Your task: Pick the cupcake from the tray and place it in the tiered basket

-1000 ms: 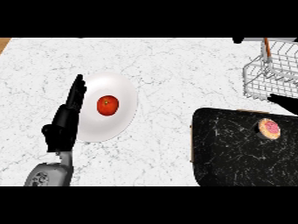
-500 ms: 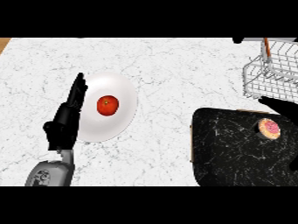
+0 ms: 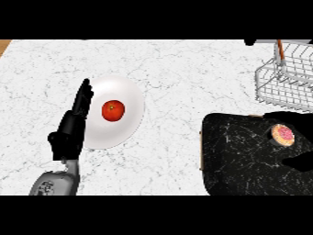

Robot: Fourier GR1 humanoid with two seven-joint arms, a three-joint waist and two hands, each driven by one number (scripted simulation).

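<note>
While the cupcake (image 3: 282, 134) sits on the black tray (image 3: 240, 160), the right hand (image 3: 306, 137) brackets it, fingers spread (not yet closed): close squarely before lifting toward the wire basket (image 3: 294, 80).

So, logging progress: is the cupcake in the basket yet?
No. The cupcake sits on the black tray; the wire basket stands apart, with the right hand around the cupcake.

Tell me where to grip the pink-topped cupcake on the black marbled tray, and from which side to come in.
Grip the small round pink-topped cupcake across its sides, below the frosted top, coming in from the right. It sits upright on the black marbled tray with its top facing up, and the black right hand already brackets it, fingers behind and thumb in front. A pinch across its round body looks most secure.
</note>
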